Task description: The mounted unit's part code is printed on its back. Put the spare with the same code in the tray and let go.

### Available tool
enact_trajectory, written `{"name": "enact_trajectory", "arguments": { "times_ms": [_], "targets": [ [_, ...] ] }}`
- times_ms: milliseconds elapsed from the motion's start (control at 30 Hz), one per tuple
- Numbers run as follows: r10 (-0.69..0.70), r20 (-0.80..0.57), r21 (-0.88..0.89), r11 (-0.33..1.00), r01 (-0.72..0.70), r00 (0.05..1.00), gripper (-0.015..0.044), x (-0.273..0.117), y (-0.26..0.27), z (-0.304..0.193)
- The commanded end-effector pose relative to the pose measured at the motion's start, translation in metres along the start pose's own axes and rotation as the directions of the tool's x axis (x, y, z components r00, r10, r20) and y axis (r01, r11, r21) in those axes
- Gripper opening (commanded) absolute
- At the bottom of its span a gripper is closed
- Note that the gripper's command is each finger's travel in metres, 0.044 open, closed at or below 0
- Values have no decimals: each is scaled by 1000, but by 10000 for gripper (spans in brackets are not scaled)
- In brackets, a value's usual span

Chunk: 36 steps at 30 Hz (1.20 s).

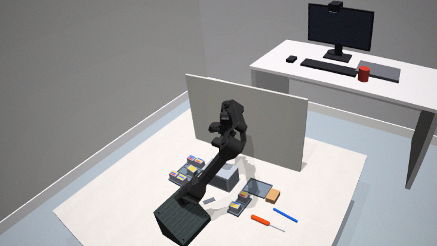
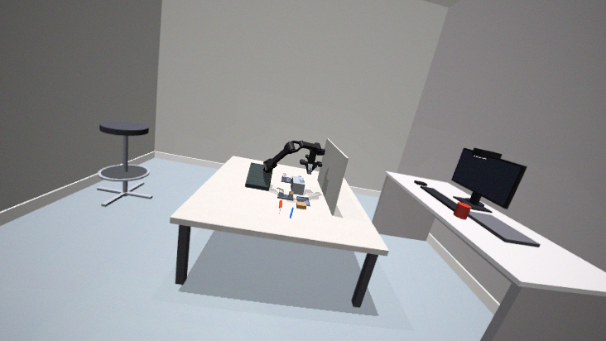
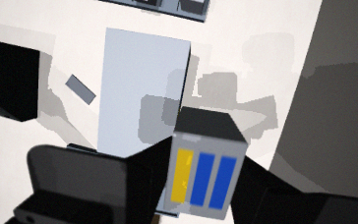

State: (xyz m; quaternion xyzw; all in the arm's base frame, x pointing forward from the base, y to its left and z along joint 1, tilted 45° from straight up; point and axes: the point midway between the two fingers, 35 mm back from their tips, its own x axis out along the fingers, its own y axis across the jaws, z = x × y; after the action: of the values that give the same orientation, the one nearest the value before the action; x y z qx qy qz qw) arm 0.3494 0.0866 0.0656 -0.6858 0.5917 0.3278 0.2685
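Above mounted unit [image 3: 143,88], jaws clamp spare [image 3: 207,169], well off table [image 3: 236,29].

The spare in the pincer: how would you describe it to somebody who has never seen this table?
Find the black arm in front of the upright grey panel. Its pincer is shut on a small grey spare above the pale mounted unit. Its label shows one yellow bar, then two blue, and it alone is off the racks.

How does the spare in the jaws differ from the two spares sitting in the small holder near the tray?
The held spare hangs in the air above the big grey block; the two holder spares sit slotted on the table. Its label reads yellow, blue, blue; theirs show some red, though the order is too small to read. All are small grey blocks with striped labels.
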Motion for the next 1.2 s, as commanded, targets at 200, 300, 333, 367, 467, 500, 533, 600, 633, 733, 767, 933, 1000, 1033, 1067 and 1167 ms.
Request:
{"name": "enact_trajectory", "arguments": {
  "times_ms": [200, 300, 333, 367, 467, 500, 533, 600, 633, 733, 767, 933, 1000, 1033, 1067, 1167],
  "targets": [
    [7, -36, 11, 1000, -7, 999, 0, 2, 7, -87],
    [7, -47, 16, 1000, -6, 999, 0, 1, 12, -113],
    [7, -52, 18, 1000, -7, 999, 0, 1, 14, -121],
    [8, -56, 19, 1000, -7, 998, 0, 1, 17, -129],
    [13, -70, 18, 1000, -12, 997, 0, 1, 25, -153],
    [15, -75, 17, 1000, -14, 997, 0, 1, 28, -161],
    [18, -80, 15, 1000, -17, 997, 0, 1, 31, -168],
    [25, -89, 9, 1000, -24, 996, 0, 0, 36, -181],
    [27, -91, 7, 1000, -26, 995, 0, 0, 38, -184],
    [27, -92, 6, 1000, -27, 995, 0, 0, 39, -185],
    [27, -92, 6, 1000, -27, 995, 0, 0, 39, -185],
    [27, -91, 6, 1000, -27, 995, 0, 4, 38, -186],
    [27, -91, 7, 1000, -27, 996, 0, 6, 38, -186],
    [27, -90, 7, 1000, -27, 996, 0, 7, 37, -186],
    [27, -90, 7, 1000, -27, 996, 0, 8, 37, -186],
    [27, -89, 7, 1000, -27, 996, 0, 11, 37, -186]
  ]
}}
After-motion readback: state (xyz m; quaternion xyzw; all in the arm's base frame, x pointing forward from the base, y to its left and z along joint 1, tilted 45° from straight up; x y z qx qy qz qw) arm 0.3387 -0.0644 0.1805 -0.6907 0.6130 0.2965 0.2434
